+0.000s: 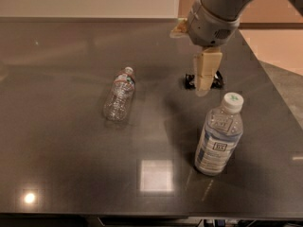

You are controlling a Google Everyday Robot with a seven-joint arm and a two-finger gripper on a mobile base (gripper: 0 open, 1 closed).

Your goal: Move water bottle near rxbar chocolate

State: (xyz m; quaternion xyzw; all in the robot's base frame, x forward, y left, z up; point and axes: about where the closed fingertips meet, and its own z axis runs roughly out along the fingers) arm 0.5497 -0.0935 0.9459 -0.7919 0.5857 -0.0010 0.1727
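The water bottle [120, 94] is small, clear and ribbed, with a white cap and a reddish band near the neck. It lies on its side left of the table's middle. The rxbar chocolate [190, 81] is a flat black wrapper at the right back, mostly hidden behind my gripper. My gripper [204, 77] hangs from the grey arm at the upper right, its tan fingers pointing down over the bar, well to the right of the water bottle. It holds nothing that I can see.
A larger bottle [219, 135] with a white-and-blue label and green-marked white cap stands upright at the front right. The dark glossy table [61, 164] has its right edge near the arm and its front edge at the bottom.
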